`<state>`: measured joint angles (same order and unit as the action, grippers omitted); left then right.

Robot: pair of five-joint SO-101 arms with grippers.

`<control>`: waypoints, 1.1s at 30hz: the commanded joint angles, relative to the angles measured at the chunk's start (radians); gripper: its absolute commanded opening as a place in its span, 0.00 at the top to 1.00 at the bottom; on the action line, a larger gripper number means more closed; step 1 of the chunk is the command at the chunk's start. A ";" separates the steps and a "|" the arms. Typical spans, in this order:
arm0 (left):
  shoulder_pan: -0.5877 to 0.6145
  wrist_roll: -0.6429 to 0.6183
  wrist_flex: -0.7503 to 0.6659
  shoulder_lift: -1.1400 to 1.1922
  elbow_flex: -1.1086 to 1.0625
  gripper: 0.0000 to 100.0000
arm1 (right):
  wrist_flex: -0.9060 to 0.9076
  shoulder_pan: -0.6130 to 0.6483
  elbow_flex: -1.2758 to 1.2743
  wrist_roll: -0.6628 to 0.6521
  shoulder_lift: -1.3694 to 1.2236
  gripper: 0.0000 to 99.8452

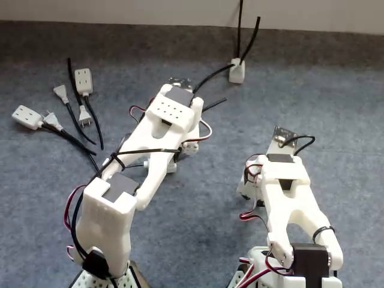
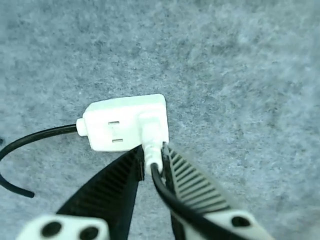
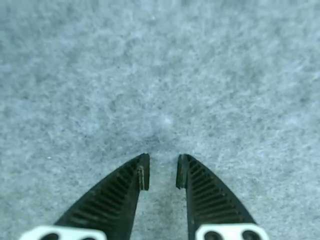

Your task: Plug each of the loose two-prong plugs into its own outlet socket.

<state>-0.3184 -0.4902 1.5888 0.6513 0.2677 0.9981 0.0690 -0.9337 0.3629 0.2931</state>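
My left gripper (image 2: 153, 159) is shut on the neck of a white two-prong plug (image 2: 150, 135) with a black cord. The plug's front end sits against a white outlet block (image 2: 117, 125); a free pair of slots shows beside it. In the high view the left arm (image 1: 162, 132) stretches to the middle of the carpet and hides that gripper. Far left lie two loose plugs (image 1: 60, 92) (image 1: 84, 114), a free outlet block (image 1: 84, 81), and another outlet block (image 1: 25, 116) with a plug (image 1: 51, 122) at its end. My right gripper (image 3: 160, 172) hangs open over bare carpet.
A white outlet block (image 1: 237, 72) with black cords running up the wall stands at the back. Black cords (image 1: 78, 135) trail across the left carpet towards the left arm. The right arm (image 1: 288, 192) is folded at the right front. Grey carpet covers the whole surface.
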 commanded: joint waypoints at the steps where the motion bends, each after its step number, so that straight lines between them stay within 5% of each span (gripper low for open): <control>1: 0.018 0.009 0.023 0.030 -0.008 0.84 | -0.012 -0.010 0.001 0.003 0.004 0.90; 6: 0.094 0.008 0.041 0.028 -0.004 0.70 | -0.012 -0.010 0.001 0.003 0.004 0.90; 12: 0.200 0.023 0.143 0.028 0.166 0.70 | -0.012 -0.010 0.001 0.003 0.004 0.90; 26: 0.260 0.503 0.178 -0.289 0.302 0.69 | -0.012 -0.010 0.001 0.003 0.004 0.90; 33: 0.252 0.865 0.178 -0.278 0.297 0.69 | -0.012 -0.012 0.001 0.003 0.004 0.90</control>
<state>-0.0545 0.2294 1.7545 0.3782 0.5332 0.9981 0.0690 -0.9337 0.3629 0.2931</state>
